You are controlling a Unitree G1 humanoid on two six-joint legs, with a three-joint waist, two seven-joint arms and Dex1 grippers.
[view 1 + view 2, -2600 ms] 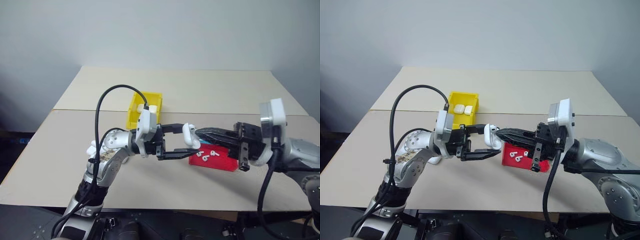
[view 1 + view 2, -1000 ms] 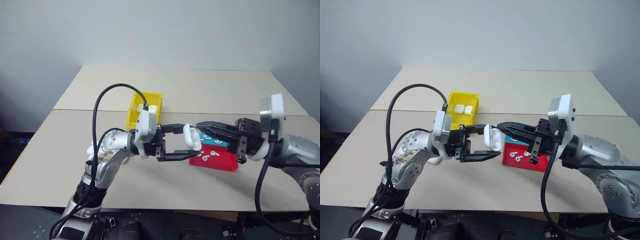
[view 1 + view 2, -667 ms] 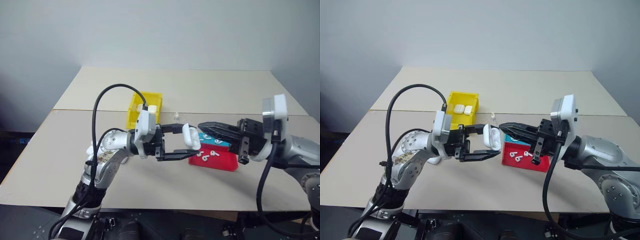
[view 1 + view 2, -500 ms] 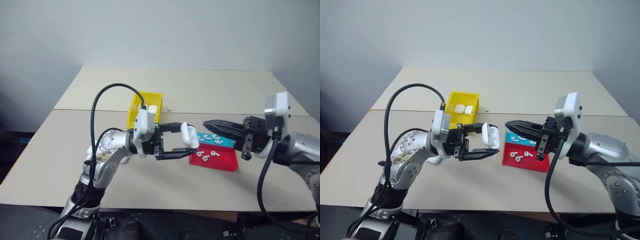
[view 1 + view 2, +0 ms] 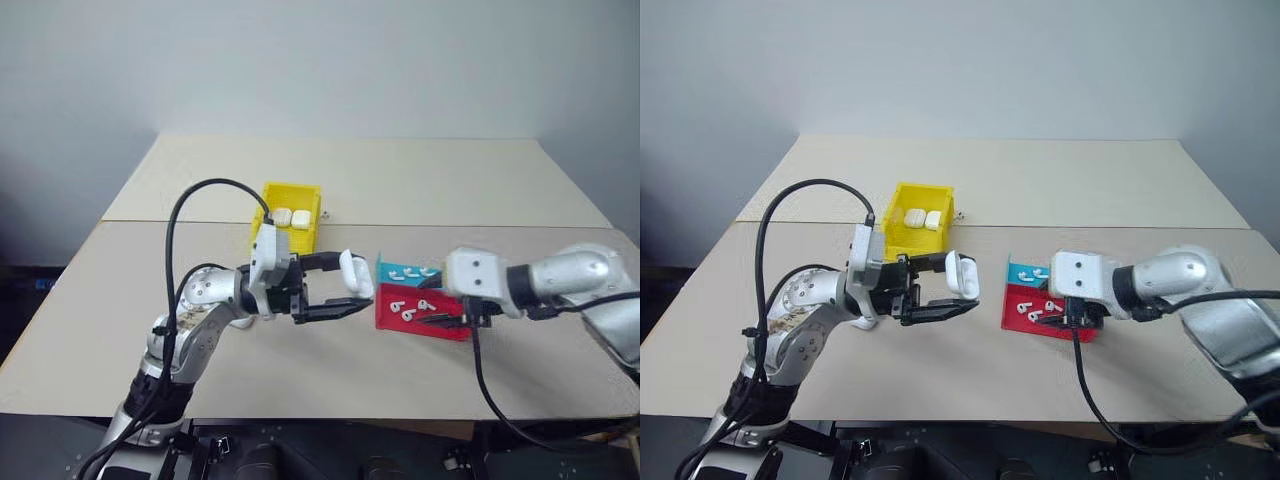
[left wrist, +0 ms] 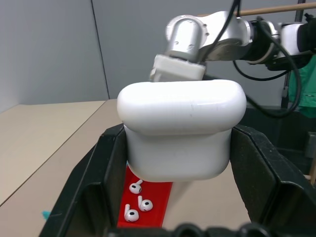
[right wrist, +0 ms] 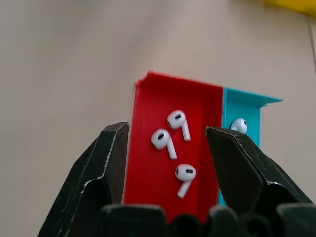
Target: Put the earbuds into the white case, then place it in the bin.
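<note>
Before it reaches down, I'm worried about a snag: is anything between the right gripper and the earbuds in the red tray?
Nothing visible: the right gripper hangs open above the red tray, its three earbuds uncovered.

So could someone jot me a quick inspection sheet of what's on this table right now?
Surface: beige table, a seam across it.
Job's things: white case held above the table; three earbuds in the red tray; two cases in the yellow bin.
Clutter: teal tray with earbuds; one small white piece beside the bin.
Tools: left tool shut on the case; right tool open above the red tray.
Cables: black cable looping over the left arm.
Surroundings: plain grey wall.
</note>
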